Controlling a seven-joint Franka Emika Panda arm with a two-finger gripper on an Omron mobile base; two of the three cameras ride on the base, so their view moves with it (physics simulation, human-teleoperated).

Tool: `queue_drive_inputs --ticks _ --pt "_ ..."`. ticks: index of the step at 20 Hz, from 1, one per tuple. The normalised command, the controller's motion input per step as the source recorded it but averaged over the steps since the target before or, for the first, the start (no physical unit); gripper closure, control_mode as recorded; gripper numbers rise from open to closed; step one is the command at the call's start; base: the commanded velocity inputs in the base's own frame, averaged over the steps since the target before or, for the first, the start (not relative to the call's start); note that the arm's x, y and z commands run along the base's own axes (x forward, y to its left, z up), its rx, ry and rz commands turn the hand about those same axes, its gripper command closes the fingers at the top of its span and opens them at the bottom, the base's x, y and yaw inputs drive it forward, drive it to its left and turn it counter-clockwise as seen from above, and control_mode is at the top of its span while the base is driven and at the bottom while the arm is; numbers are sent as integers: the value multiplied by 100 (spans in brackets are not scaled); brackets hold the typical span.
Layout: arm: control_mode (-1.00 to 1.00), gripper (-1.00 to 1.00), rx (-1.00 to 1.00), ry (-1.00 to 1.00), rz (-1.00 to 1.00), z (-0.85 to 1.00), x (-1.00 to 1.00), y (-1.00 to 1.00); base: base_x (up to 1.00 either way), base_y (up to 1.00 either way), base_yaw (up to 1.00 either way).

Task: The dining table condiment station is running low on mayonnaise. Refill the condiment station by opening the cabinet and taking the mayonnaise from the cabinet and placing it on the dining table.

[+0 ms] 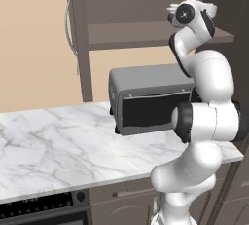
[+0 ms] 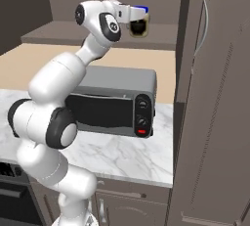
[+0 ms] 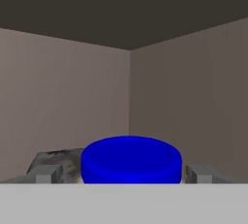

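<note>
The mayonnaise (image 2: 140, 28) stands on the inner shelf (image 1: 126, 34) of the open cabinet (image 2: 215, 98). Its blue lid (image 3: 131, 162) is close in front of the hand camera. My gripper (image 2: 138, 20) reaches into the cabinet and is open, with one finger on each side of the jar. In the hand view the fingertips (image 3: 46, 174) flank the lid with a small gap on both sides. Behind the jar are the cabinet's back corner and ceiling, with a dark grey object on the left. The dining table is out of view.
A grey toaster oven (image 1: 146, 97) sits on the marble counter (image 1: 58, 146) directly under the cabinet shelf, close behind my arm. A black stove panel (image 1: 39, 207) is at the lower left. The open cabinet door with its curved handle (image 2: 205, 24) stands to the right.
</note>
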Motion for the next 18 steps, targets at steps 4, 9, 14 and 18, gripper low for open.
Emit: queue_drive_inputs --ticks 4,9,14,18 --pt "-100 -100 0 0 0 0 16 -15 0 0 0" --pt "-100 -100 0 0 0 -1 4 -32 0 0 0" --pt "-100 100 0 0 0 -12 1 -29 0 0 0" --pt "-100 100 0 0 0 -9 5 -23 0 0 0"
